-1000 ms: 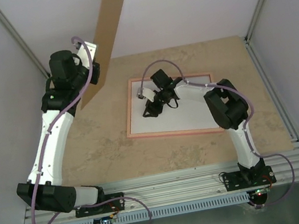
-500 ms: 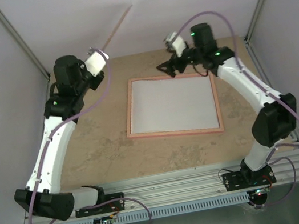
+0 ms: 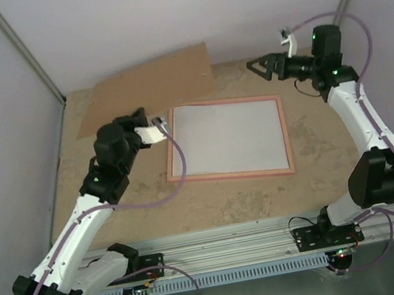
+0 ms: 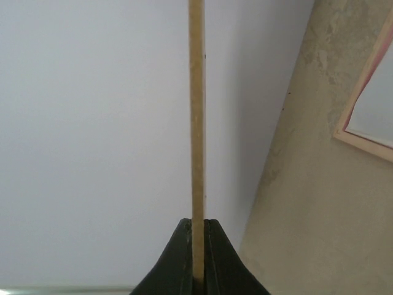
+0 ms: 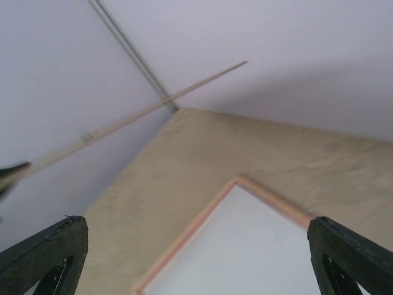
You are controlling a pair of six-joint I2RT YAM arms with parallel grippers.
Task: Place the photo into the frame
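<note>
- Now the frame (image 3: pixel 231 176) lies just right of the left pincer (image 4: pixel 198 249), which is clamped on the brown board (image 3: pixel 156 86).
- The right pincer (image 3: pixel 262 68), jaws apart, hovers far right; the photo (image 3: pixel 226 138) probably lies inside.

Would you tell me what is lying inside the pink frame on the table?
The photo fills the frame, apparently face down: only plain white shows; its printed side is hidden.

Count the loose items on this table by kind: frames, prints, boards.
pink frame: 1
photo, white side up inside the frame: 1
brown board: 1
Total: 3
</note>
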